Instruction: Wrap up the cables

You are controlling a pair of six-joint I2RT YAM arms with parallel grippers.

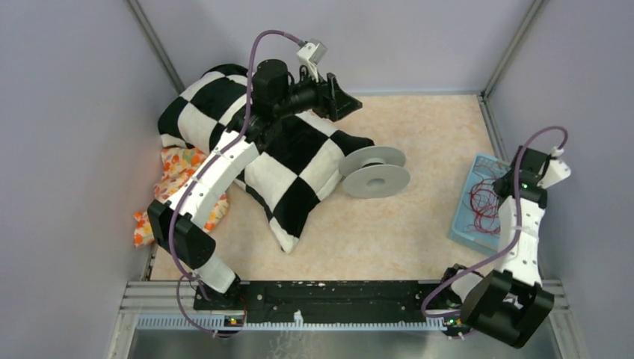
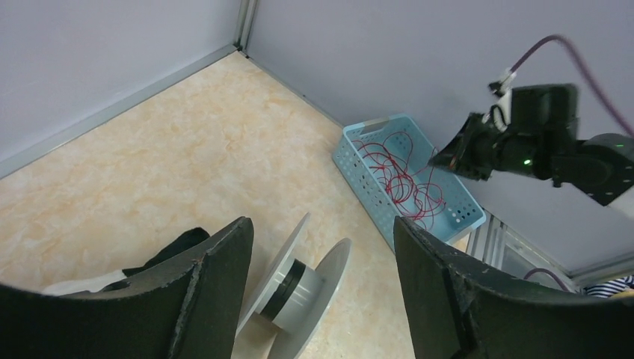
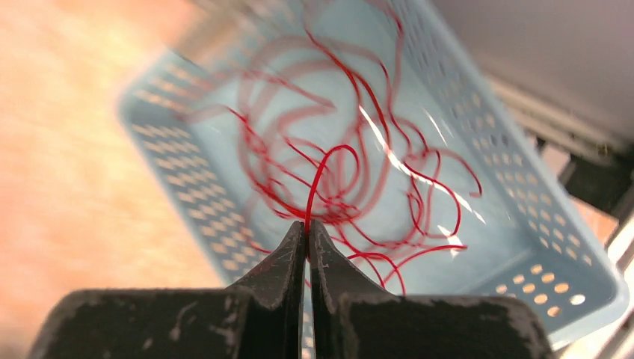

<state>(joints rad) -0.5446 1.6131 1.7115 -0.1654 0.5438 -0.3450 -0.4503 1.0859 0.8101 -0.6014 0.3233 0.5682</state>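
The cables (image 1: 484,203) are thin red wires in loose curls inside a light blue basket (image 1: 465,224) at the right. They also show in the left wrist view (image 2: 400,179) and the right wrist view (image 3: 351,176). My right gripper (image 3: 307,223) is shut on one red strand and holds it above the basket; it shows over the basket in the top view (image 1: 507,182). A grey spool (image 1: 375,171) lies on its side mid-table, also in the left wrist view (image 2: 295,288). My left gripper (image 2: 323,228) is open and empty, raised at the far side (image 1: 340,96).
A black-and-white checkered pillow (image 1: 288,161) lies at the left under the left arm, with an orange patterned cloth (image 1: 176,176) beside it. Grey walls enclose the table on three sides. The basket (image 2: 359,176) sits against the right wall.
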